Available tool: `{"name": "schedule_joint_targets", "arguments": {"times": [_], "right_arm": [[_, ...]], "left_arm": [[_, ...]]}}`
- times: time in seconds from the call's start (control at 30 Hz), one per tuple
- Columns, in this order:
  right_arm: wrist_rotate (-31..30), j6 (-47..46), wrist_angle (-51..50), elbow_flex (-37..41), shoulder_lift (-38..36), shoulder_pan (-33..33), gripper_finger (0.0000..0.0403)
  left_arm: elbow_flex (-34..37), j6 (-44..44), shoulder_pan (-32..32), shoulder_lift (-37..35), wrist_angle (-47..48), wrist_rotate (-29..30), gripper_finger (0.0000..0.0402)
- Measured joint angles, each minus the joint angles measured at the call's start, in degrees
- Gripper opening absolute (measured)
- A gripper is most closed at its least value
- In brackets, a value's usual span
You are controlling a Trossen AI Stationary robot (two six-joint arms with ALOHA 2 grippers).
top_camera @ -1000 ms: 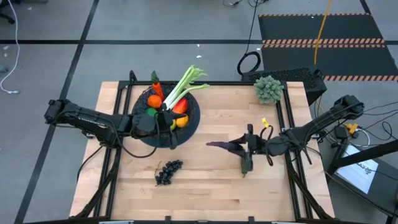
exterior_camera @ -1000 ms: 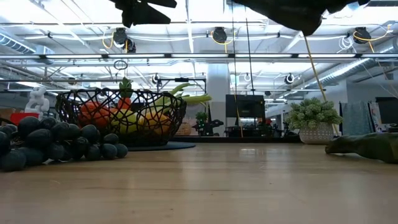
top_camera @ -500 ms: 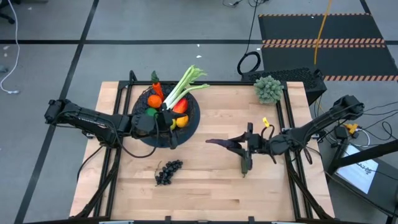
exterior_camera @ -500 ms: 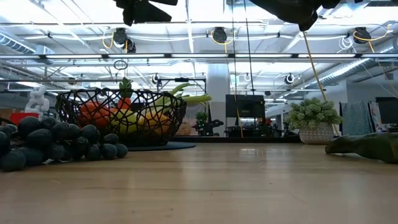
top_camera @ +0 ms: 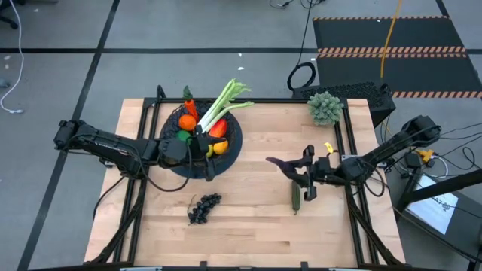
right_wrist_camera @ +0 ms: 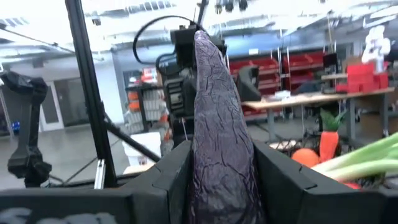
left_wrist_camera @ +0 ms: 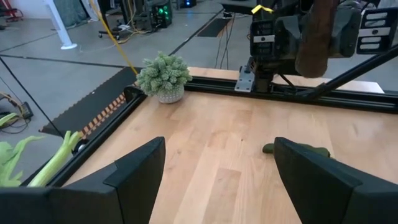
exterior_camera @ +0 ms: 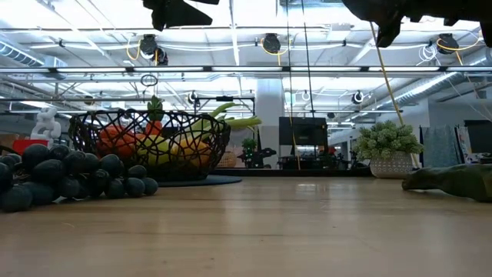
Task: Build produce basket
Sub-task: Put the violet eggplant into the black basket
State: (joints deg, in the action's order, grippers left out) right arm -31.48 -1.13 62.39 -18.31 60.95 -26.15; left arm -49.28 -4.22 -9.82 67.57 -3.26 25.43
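From above, the right gripper (top_camera: 303,170) is clamped on the purple eggplant (top_camera: 280,164), held over the table's right half, with the cucumber (top_camera: 296,199) lying just below it. The basket (top_camera: 235,144) holds an orange (top_camera: 187,121), carrot (top_camera: 190,107), mango (top_camera: 218,127) and leafy stalk (top_camera: 224,102); the left gripper (top_camera: 203,147) hovers over it, fingers spread, holding nothing. The grapes (top_camera: 203,208) lie apart on the table.

Low down, the grapes (exterior_camera: 54,175) sit beside the basket (exterior_camera: 151,144).

In the right wrist view, the eggplant (right_wrist_camera: 219,134) stands between the fingers (right_wrist_camera: 283,177).
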Motion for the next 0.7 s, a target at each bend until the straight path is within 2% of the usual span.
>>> {"name": "schedule_joint_targets", "arguments": {"times": [0.27,0.7], "right_arm": [[0.01,8.04,2.49,1.53,0.0,-0.02,0.0146],[0.19,40.78,2.08,1.55,0.0,-0.07,0.0146]], "left_arm": [[0.0,-0.42,0.0,0.02,-0.79,0.0,0.0296],[0.0,-0.59,0.04,0.02,-1.43,-0.01,0.0296]]}}
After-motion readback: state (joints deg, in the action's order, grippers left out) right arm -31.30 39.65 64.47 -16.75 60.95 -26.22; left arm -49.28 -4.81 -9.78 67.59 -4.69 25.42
